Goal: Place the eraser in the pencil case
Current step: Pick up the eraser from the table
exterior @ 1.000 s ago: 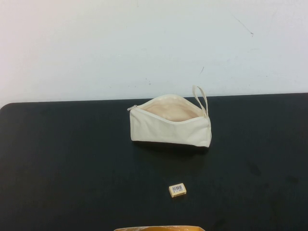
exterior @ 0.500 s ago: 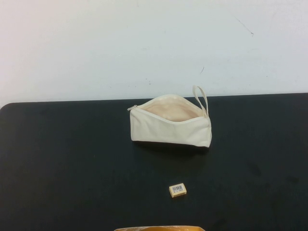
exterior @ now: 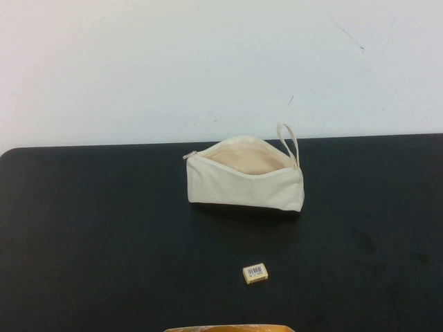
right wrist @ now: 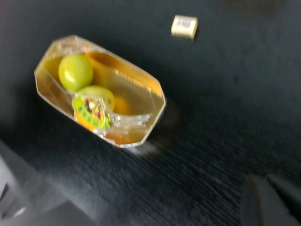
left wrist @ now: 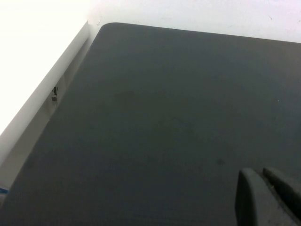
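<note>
The cream-white pencil case stands on the black table toward the back, its zip open and its peach lining showing, with the loop strap at its right end. The small tan eraser with a barcode label lies in front of it, apart from it. It also shows in the right wrist view. Neither gripper shows in the high view. My left gripper is shut and empty over bare table at the front left. My right gripper is shut and empty, well short of the eraser.
A clear tray with an orange inside holds green fruits and stands at the table's front edge, in front of the eraser; its rim shows in the high view. A white wall runs behind the table.
</note>
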Action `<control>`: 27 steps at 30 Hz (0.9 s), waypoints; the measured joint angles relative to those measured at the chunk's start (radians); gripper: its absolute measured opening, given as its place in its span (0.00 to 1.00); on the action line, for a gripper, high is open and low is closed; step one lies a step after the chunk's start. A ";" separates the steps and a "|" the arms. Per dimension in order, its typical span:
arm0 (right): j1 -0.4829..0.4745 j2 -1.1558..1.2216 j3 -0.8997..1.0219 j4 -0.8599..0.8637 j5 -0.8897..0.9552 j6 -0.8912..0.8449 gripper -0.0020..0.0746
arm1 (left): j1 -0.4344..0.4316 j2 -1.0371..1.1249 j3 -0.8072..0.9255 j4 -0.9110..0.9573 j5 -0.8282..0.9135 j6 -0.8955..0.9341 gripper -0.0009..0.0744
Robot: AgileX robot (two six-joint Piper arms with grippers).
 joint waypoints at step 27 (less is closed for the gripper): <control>0.712 1.004 -0.595 -0.444 -0.157 0.473 0.18 | 0.000 0.000 0.000 0.000 0.000 0.000 0.01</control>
